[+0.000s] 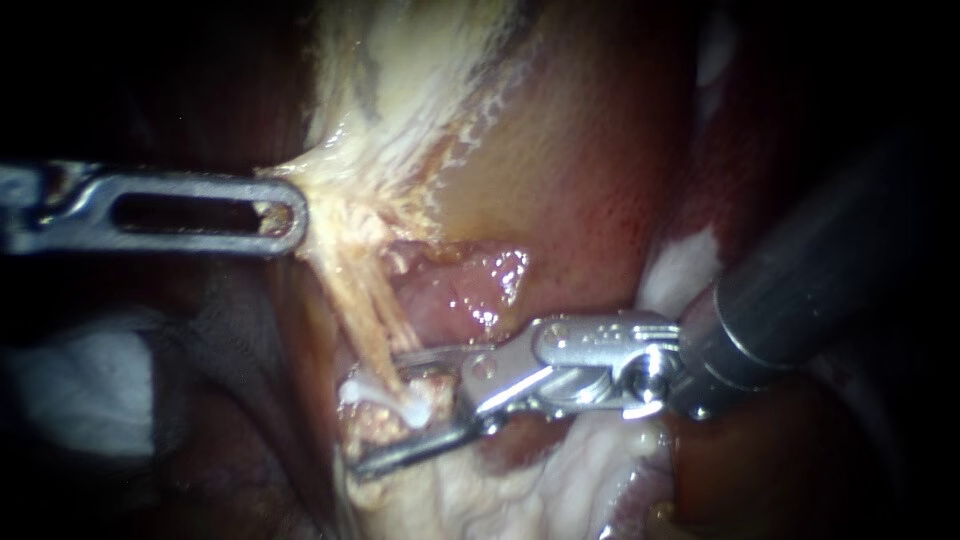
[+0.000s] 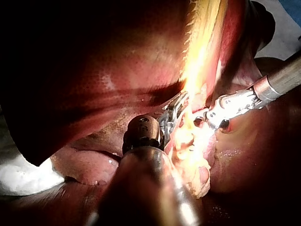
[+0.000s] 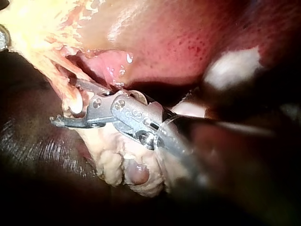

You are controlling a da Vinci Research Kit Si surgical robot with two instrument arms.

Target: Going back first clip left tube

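Right instrument (image 1: pixel 385 410): my jaws stand wide, one on each side of the tube, gripping nothing.
Tube (image 1: pixel 368 320): a pale strand stretched taut, running down between those jaws.
White lump (image 1: pixel 415 404): sits on the tube inside the jaws; clip or not, I cannot tell.
Left instrument (image 1: pixel 292 215): my jaws are clamped on pale tissue (image 1: pixel 330 190), which is drawn taut toward them.

A bright, warm light falls on the middle of the field, and the surroundings sink into near-black shadow. A crumpled white cloth (image 1: pixel 85 385) lies half in shade at the endoscope view's lower left. In the left wrist view, a pale grey sheet (image 2: pixel 282 36) and a corner of blue drape (image 2: pixel 295 5) show far behind.
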